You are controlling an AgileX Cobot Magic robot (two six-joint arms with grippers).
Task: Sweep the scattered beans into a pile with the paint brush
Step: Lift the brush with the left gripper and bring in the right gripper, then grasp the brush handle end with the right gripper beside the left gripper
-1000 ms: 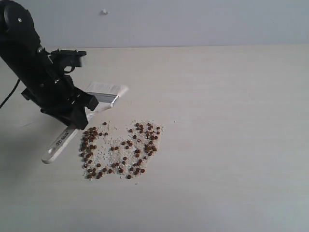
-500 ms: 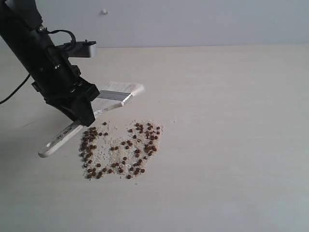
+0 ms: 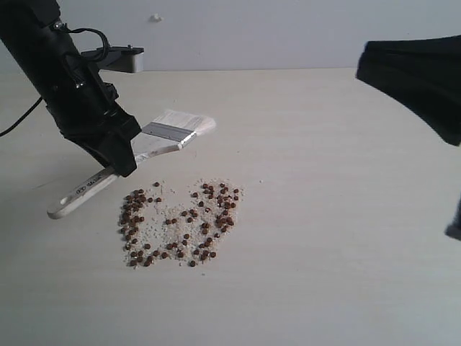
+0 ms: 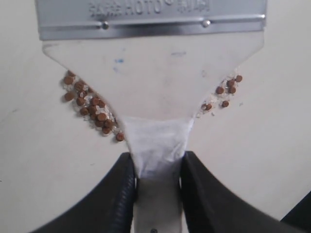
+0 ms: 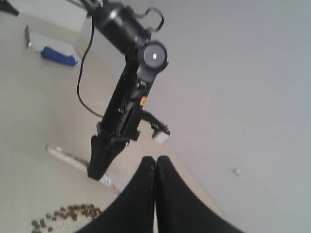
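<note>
**Exterior view, near to far**
- Small round reddish-brown beans (image 3: 180, 223) lie in a loose patch on the pale wood-grain tabletop (image 3: 346, 216). They are mixed with fine pale grains (image 3: 155, 229) and are denser at the patch's left and right edges.
- Just beyond the patch, the wide flat paint brush (image 3: 155, 143), with a pale wooden handle, is held at a slant. The handle end points near-left and the whitish bristles point far-right. The bristles are held clear of the tabletop.
- The black left gripper (image 3: 122, 162) is clamped across the handle.
- The right arm (image 3: 418, 72) appears only as a dark blur at the right edge. The tip of its claw is seen here.
- A plain grey wall (image 3: 288, 29) closes the scene.

**Left wrist view only**
- The two black fingers (image 4: 116, 194) of the left gripper (image 4: 158, 167) grip the narrow neck of the handle, which is wrapped in white tape (image 4: 158, 141).
- The silver metal ferrule (image 4: 150, 22) carries embossed lettering.
- Beans show under both shoulders of the brush.

**Right wrist view only**
- The right gripper (image 5: 155, 184) has its fingers pressed together and holds nothing.
- Beyond it are the left arm (image 5: 129, 97), its black cable (image 5: 82, 82), and a blue object (image 5: 58, 56) on the far tabletop.
</note>
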